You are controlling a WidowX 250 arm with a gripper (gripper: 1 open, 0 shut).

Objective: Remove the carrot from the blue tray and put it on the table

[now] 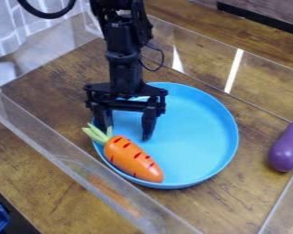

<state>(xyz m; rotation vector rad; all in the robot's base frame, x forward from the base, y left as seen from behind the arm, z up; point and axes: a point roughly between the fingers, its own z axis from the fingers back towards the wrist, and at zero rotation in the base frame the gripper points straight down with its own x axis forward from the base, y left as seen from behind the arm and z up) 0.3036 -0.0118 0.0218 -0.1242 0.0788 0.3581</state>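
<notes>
We find the carrot [135,157] lying inside the tray [204,128], at the tray's near left edge. It lies on its side, with the green leafy top [98,134] pointing up and left, reaching the tray's left rim, and the orange tip pointing down and right toward the near rim. Dark grooves cross its orange body. Whether the leaves rest on the rim or overhang it, we cannot tell.

We note the tray is round, blue and shallow with a raised rim. It sits on the table [211,64], roughly at the middle of the walled area. Apart from the carrot and the gripper above it, its floor is bare.

The gripper [125,122] hangs over the left part of the tray, pointing straight down. Its two dark fingers [149,120] stand wide apart, and we see nothing between them. The fingertips are low over the tray floor, just behind the carrot's leafy end. We cannot tell whether they touch the tray or the leaves. The carrot body lies in front of the fingers, not between them.

A purple toy [285,146] lies on the table at the right edge, well apart from the tray. Clear walls [63,164] border the table along its near and left sides.
</notes>
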